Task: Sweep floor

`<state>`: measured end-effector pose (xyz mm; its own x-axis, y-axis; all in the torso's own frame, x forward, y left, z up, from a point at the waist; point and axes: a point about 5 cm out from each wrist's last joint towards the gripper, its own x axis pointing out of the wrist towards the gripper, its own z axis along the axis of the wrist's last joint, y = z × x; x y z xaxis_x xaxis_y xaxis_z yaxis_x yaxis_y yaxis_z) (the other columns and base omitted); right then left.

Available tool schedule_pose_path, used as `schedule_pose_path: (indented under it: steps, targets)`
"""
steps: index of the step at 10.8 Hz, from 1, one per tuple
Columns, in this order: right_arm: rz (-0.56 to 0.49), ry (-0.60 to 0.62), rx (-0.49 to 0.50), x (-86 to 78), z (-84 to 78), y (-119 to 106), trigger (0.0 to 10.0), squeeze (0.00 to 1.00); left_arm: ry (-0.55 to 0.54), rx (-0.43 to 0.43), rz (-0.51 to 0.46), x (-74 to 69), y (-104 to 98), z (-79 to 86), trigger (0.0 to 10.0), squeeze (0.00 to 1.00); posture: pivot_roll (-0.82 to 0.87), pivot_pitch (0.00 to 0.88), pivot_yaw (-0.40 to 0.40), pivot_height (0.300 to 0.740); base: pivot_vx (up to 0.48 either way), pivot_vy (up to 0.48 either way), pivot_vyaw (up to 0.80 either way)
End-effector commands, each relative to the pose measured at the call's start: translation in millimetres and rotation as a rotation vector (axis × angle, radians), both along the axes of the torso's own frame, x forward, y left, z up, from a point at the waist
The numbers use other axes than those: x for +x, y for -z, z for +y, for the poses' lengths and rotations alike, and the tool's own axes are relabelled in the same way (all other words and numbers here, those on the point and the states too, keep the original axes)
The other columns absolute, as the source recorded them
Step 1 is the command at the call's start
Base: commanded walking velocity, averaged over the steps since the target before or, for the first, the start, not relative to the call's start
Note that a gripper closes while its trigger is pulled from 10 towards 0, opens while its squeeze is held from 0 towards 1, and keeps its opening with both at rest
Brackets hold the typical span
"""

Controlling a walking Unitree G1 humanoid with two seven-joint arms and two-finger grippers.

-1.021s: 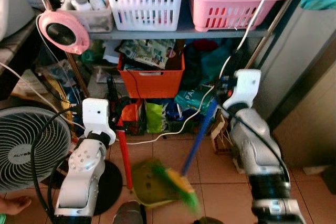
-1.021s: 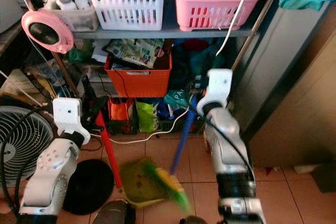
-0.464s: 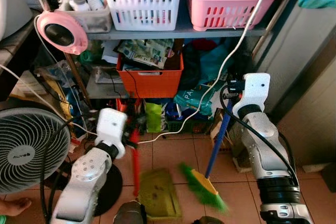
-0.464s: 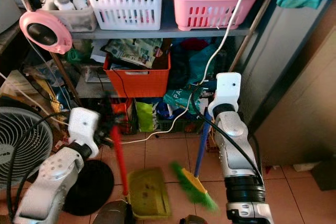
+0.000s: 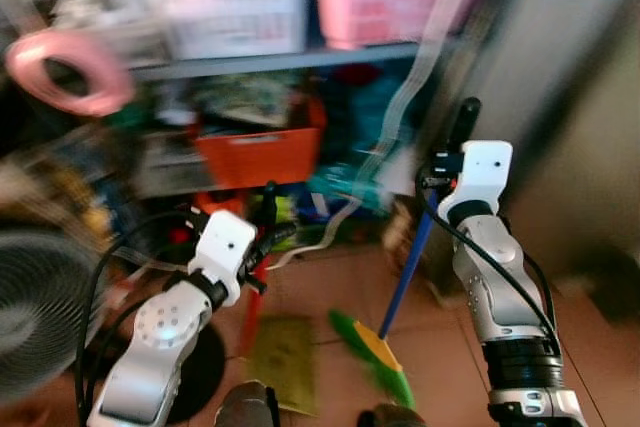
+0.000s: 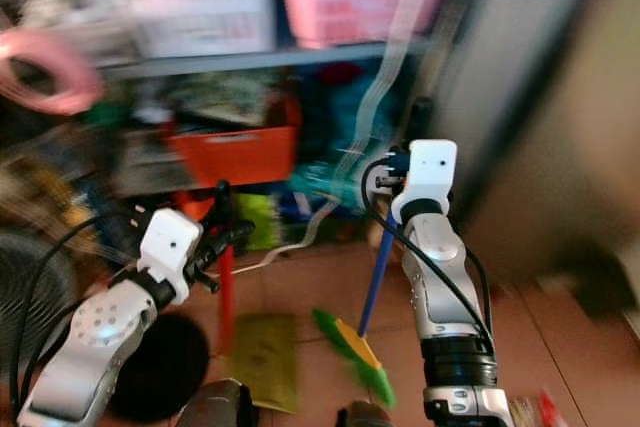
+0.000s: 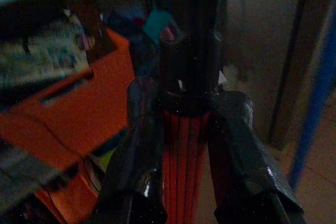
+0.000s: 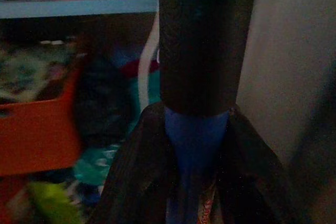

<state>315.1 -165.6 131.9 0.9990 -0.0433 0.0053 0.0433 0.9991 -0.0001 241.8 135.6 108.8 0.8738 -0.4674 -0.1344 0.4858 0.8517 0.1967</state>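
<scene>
Head views first: it's all smeared with blur, so don't expect detail. The right gripper (image 5: pixel 445 162) holds the long blue-handled broom with green bristles (image 5: pixel 405 272) near its black top grip, and the bristle head sits on the tiled floor (image 5: pixel 330 277) just right of the flat olive-green dustpan (image 5: pixel 280 362). The left gripper (image 5: pixel 262 232) has the dustpan's upright red handle (image 6: pixel 226 292).

Left wrist view: both black fingers (image 7: pixel 137 145) are pinched onto the red handle, just under its black cap.

Right wrist view: same deal, fingers (image 8: pixel 139 166) pressed against the blue shaft right below the black grip.

Progress-wise, I'd say it's mid-job. Broom head is next to the pan, not in it, and I can't make out any dirt through the blur, in the pan or on the tiles. So sweeping into the pan and emptying it look like they're left.
</scene>
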Motion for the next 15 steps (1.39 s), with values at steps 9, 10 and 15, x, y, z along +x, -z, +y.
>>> schedule_pose_path:
  steps: [9,10,15]
  targets:
    - [-0.035,0.009,0.002,6.2,-0.1,-6,10.0,0.00,-0.022,-0.051,-0.090,16.4,-14,-4.1,10.0,0.00,0.04,0.093,0.036,0.740,-0.085,0.000,-0.09]
    - [-0.035,0.002,0.006,6.8,2.1,-7,10.0,0.00,-0.020,-0.057,-0.085,15.7,-13,-5.5,10.0,0.00,0.04,0.091,0.035,0.740,-0.289,0.000,0.00]
    - [-0.041,0.002,0.005,7.9,0.4,-8,10.0,0.00,0.000,-0.062,-0.086,19.0,-12,-13.3,10.0,0.00,0.03,0.080,0.038,0.740,-0.295,0.000,0.00]
